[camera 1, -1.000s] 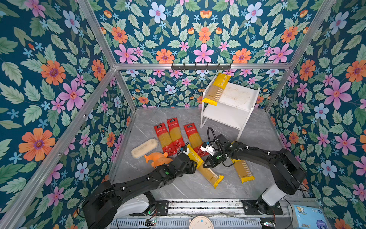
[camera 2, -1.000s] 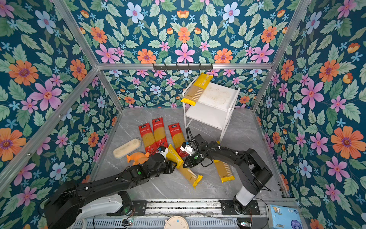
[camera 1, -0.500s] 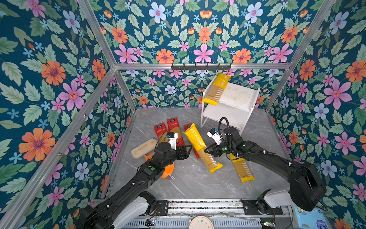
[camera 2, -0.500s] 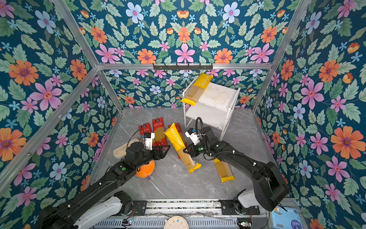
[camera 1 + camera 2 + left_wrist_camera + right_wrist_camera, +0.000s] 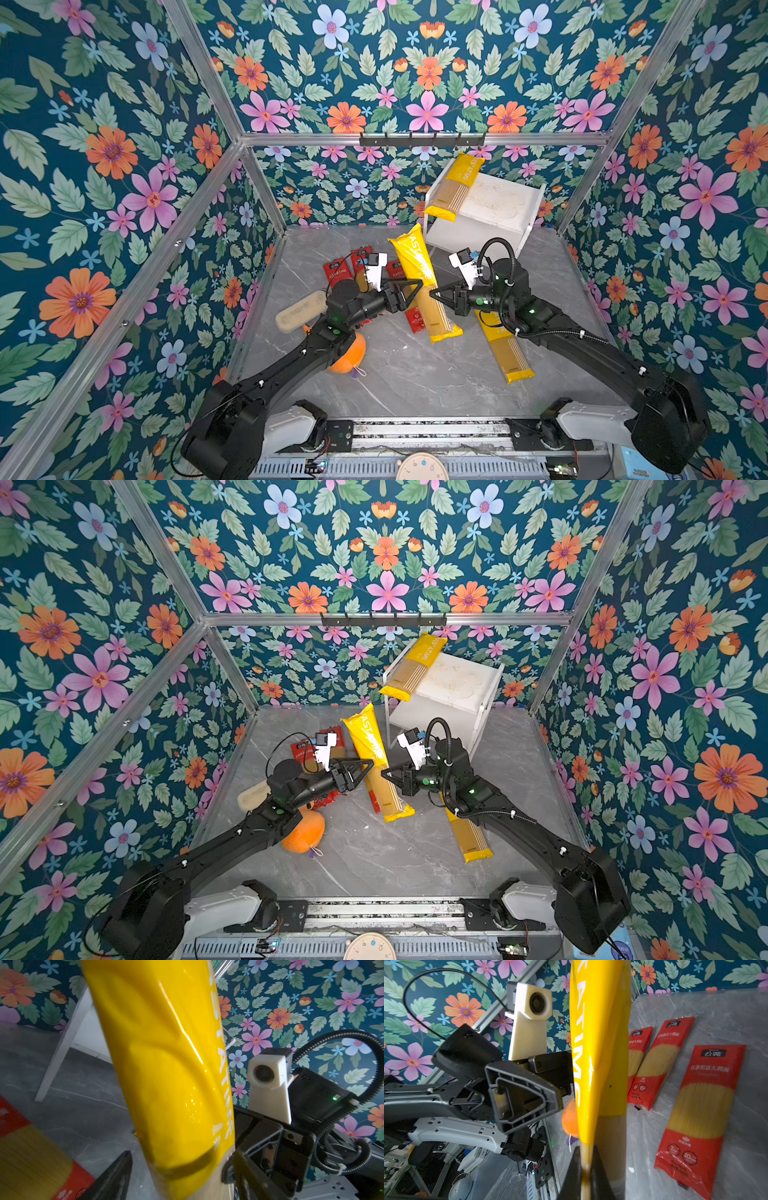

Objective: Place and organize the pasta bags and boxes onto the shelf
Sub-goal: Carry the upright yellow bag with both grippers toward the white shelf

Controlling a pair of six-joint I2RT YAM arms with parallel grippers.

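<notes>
Covering every wall, flowered wallpaper point(image 5: 104, 166) closes in a grey marbled table point(image 5: 415, 382). Over its middle the right end effector point(image 5: 434, 296) is clamped on a tilted yellow pasta pack point(image 5: 415, 266). The left end effector point(image 5: 409, 291) stands with jaws apart just left of it. A second yellow pack point(image 5: 455, 187) lies on the white shelf point(image 5: 498, 199), at the back. Red packs point(image 5: 343, 270) lie far left.

We're seeing a black left arm point(image 5: 286, 370) and right arm point(image 5: 582, 345), white bases point(image 5: 291, 424), boxy white cameras point(image 5: 268, 1073), a ribbed black cable point(image 5: 342, 1032) and a green light point(image 5: 335, 1098).
</notes>
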